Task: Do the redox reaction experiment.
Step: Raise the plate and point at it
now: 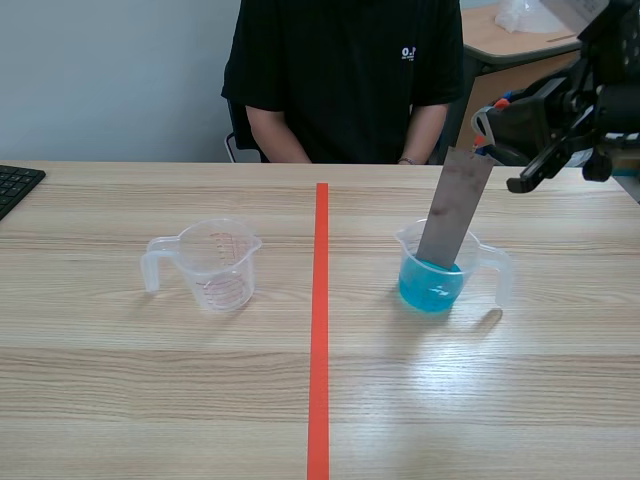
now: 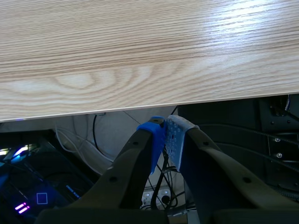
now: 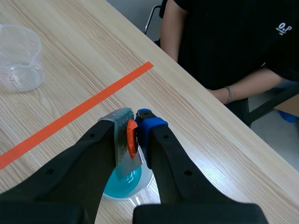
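Note:
A clear beaker (image 1: 432,283) holding blue liquid stands right of the orange tape line. A flat grey metal strip (image 1: 455,210) leans with its lower end in the blue liquid. My right gripper (image 1: 487,143) is raised above the beaker and shut on an orange piece at the strip's upper end. In the right wrist view the orange piece is pressed between the fingers of the right gripper (image 3: 133,133), with the blue beaker (image 3: 122,185) straight below. An empty clear beaker (image 1: 213,263) sits left of the tape. My left gripper (image 2: 166,136) is shut on nothing, hanging past the table's front edge.
A person in a black shirt (image 1: 345,75) sits across the table, forearms near its far edge. A black keyboard corner (image 1: 14,186) lies at the far left. Under the table edge (image 2: 149,105) in the left wrist view are cables and dark equipment.

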`<state>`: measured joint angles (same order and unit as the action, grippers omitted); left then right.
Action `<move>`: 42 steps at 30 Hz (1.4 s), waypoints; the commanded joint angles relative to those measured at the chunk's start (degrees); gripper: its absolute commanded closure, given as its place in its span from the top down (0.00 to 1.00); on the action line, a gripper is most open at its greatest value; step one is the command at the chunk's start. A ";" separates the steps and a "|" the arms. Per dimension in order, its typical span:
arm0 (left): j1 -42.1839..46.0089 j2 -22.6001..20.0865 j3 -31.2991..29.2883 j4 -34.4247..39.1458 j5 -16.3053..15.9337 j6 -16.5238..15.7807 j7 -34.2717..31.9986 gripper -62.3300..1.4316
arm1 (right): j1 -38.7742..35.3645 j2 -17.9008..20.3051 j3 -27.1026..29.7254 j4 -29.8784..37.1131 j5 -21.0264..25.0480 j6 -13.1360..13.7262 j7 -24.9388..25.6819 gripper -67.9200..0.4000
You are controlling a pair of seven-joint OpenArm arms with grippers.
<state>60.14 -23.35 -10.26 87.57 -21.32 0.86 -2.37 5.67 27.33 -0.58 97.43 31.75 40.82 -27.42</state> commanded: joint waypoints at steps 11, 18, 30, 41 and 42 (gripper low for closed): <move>-0.02 -0.20 -0.04 0.24 -0.15 -0.11 -0.63 0.09 | 0.68 1.07 5.01 7.74 8.24 -0.22 -6.12 0.03; -0.02 -0.20 -0.04 0.24 -0.15 -0.11 -0.63 0.09 | 0.68 1.07 7.63 11.26 12.00 -0.24 -9.51 0.03; -0.02 -0.20 -0.04 0.24 -0.15 -0.11 -0.63 0.09 | 0.68 1.07 9.68 15.17 14.62 -0.26 -13.40 0.03; -0.02 -0.20 -0.04 0.24 -0.15 -0.13 -0.63 0.09 | 0.70 1.05 9.68 16.63 15.45 -0.28 -15.96 0.03; -0.02 -0.20 -0.04 0.24 -0.15 -0.13 -0.63 0.09 | 0.70 1.05 9.68 16.63 15.43 -0.28 -16.00 0.03</move>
<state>60.14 -23.35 -10.26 87.57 -21.32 0.86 -2.37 5.67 27.33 8.54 113.43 46.61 40.80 -43.86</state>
